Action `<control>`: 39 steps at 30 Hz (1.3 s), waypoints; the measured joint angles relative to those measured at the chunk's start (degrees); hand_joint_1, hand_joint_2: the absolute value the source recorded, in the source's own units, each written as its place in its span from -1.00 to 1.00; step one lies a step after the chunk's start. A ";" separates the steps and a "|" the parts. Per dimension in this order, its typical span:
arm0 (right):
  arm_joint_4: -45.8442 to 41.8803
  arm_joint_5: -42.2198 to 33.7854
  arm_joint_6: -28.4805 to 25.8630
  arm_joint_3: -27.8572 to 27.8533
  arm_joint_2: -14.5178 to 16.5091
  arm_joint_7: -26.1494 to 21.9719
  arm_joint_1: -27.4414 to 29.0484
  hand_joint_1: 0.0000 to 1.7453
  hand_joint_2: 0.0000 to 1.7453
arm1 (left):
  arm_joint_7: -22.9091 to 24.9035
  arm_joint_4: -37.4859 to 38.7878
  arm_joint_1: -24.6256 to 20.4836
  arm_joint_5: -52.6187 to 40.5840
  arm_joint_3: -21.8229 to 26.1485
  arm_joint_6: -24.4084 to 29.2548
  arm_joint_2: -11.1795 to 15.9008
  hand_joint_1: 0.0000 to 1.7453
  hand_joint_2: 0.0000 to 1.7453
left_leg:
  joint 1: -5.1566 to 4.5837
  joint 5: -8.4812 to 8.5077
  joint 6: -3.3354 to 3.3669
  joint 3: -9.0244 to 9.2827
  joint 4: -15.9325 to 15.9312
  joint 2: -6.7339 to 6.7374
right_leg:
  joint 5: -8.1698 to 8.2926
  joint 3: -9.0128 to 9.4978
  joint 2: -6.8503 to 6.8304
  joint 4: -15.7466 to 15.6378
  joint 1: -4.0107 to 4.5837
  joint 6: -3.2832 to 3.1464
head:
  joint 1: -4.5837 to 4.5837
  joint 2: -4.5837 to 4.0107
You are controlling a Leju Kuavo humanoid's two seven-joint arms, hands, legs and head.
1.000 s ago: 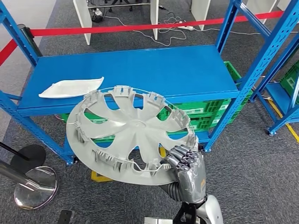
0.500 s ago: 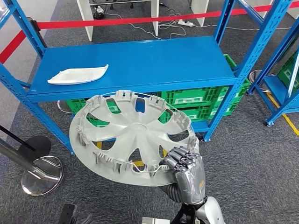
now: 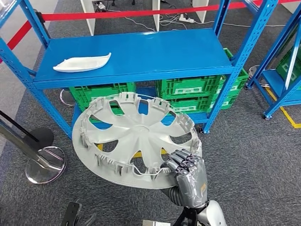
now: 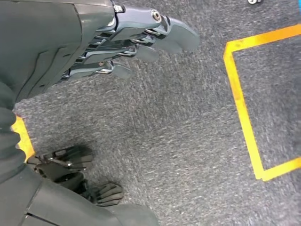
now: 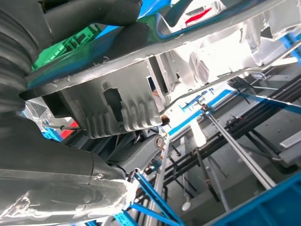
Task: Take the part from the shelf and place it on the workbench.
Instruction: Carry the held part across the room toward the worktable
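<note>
Now the right hand (image 3: 187, 176) is gripping the grey wheel cover (image 3: 135, 139) by its near right rim, the disc spreading out left and far from the fingers, nearly flat in front of the blue shelf (image 3: 142, 56). The left hand (image 4: 117, 42) is hanging over the carpet, fingers extended, holding nothing. Since a second ago the whole view is shifting: the shelf is sitting farther up, the cover lower.

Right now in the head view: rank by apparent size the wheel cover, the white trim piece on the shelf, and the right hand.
1. Wheel cover, by far the largest, though it is also nearest the camera.
2. Right hand, gripping the cover's rim; bulkier than the trim.
3. White trim piece, long and thin, lying farther back on the blue shelf.
</note>
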 joint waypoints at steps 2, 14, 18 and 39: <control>-0.26 0.25 0.00 -0.02 -0.05 0.27 0.26 1.00 1.00 | 0.01 0.10 -0.13 -0.36 -0.02 -0.03 -0.14 -1.00 1.00 | 0.09 0.66 0.86 -0.82 -0.24 0.19 | -0.12 -0.70 0.07 0.38 -0.14 0.72 | 0.00 0.00; -1.55 1.79 -0.01 -0.27 -0.36 0.63 1.90 1.00 1.00 | 0.17 0.24 -0.89 -1.60 -0.37 -0.17 -0.69 -1.00 1.00 | -0.60 7.61 1.31 -8.98 0.52 0.59 | -6.58 9.27 0.37 -0.85 -0.06 0.56 | 0.13 0.00; -1.94 2.19 -0.01 -0.42 -0.40 0.67 2.31 1.00 1.00 | 0.25 0.31 -0.89 -1.72 -0.40 -0.16 -0.73 -1.00 1.00 | -0.47 7.22 0.01 -10.25 1.36 0.48 | -5.64 8.55 0.21 -2.58 -0.11 -0.75 | 0.01 0.00; -3.28 2.49 -0.02 -1.62 -0.55 0.76 4.44 1.00 1.00 | 1.17 0.43 -2.18 -2.67 -0.95 -0.27 -1.61 -1.00 1.00 | -0.09 4.90 2.19 -5.49 -0.43 1.40 | -9.54 -4.51 0.30 16.52 -0.22 1.75 | 0.25 0.00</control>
